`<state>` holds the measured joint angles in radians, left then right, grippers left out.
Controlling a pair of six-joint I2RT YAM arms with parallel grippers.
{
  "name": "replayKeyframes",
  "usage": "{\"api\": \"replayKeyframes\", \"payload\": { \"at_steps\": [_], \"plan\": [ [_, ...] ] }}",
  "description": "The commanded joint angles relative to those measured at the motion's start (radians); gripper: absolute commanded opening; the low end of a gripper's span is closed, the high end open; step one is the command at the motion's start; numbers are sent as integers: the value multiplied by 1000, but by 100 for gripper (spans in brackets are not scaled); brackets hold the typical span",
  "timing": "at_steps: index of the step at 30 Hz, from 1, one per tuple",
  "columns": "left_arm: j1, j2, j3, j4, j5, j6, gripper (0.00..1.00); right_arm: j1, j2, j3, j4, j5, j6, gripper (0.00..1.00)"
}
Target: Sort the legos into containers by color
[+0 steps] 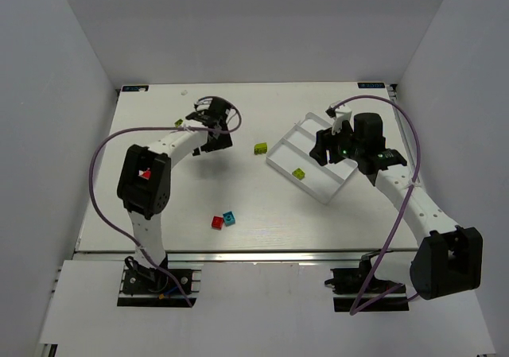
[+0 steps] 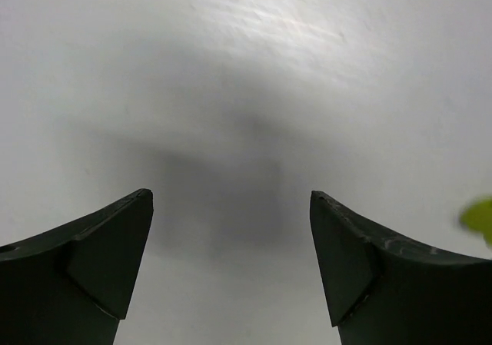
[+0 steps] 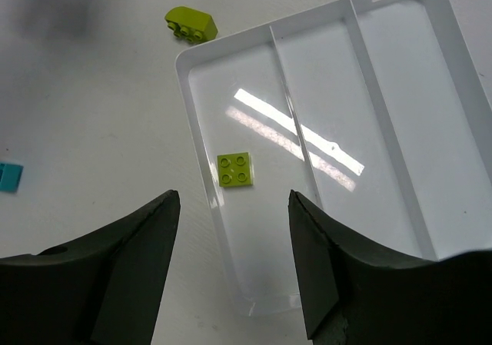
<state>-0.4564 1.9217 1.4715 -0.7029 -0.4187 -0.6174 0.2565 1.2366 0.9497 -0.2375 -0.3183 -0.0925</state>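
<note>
The legos were seen as tiny studded plastic bricks. A square lime brick (image 3: pixel 234 168), four studs uppermost, was laid flat in the white tray (image 3: pixel 330 84). It was placed in the outer one of the three long compartments, on the side facing the loose bricks, and was the one brick seen in the tray. A second lime brick (image 3: pixel 190 24) was found on the table (image 1: pixel 318 230) just outside the tray's corner. A red brick (image 1: pixel 217 223) and a cyan brick (image 1: pixel 229 218) were set just beside each other nearer the front edge, well apart from the tray. The right gripper (image 3: pixel 234 195) was held above the tray, fingers spread and gripping nothing. The left gripper (image 2: pixel 231 194) was held over bare table, fingers likewise parted.
</note>
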Motion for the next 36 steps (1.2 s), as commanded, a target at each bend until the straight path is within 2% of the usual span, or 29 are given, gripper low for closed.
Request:
{"api": "replayKeyframes", "payload": {
  "at_steps": [1, 3, 7, 17, 22, 25, 26, 28, 29, 31, 32, 35, 36],
  "plan": [
    [128, 69, 90, -40, 9, -4, 93, -10, -14, -15, 9, -33, 0, 64],
    [166, 121, 137, -44, 30, -13, 94, -11, -15, -15, 6, -42, -1, 64],
    [248, 243, 341, -113, 43, -47, 95, -13, -14, -14, 4, -53, -6, 64],
    [335, 506, 720, -213, 54, -56, 97, -26, -35, -11, 4, -76, -7, 65],
    [372, 536, 721, -172, 54, -56, 94, -34, -35, -11, 3, -80, -9, 64],
    [383, 530, 696, -132, 51, -53, 87, -37, -26, -11, 1, -85, -12, 65],
    [383, 530, 691, -124, 52, -50, 80, -37, -28, -12, 3, -85, -12, 64],
    [383, 527, 675, -106, 55, -48, 75, -39, -20, -11, 1, -85, -13, 65],
    [383, 525, 658, -103, 58, -47, 66, -37, -17, -11, 1, -85, -13, 65],
    [383, 514, 639, -83, 64, -45, 58, -39, -14, -11, 0, -84, -13, 64],
    [383, 507, 613, -75, 66, -42, 46, -40, -15, -11, 0, -84, -13, 64],
    [383, 462, 546, -32, 84, -21, 30, -40, -16, -12, 0, -84, -13, 64],
    [371, 444, 527, -20, 90, -15, 20, -43, -14, -12, 0, -84, -15, 64]
  ]
}}
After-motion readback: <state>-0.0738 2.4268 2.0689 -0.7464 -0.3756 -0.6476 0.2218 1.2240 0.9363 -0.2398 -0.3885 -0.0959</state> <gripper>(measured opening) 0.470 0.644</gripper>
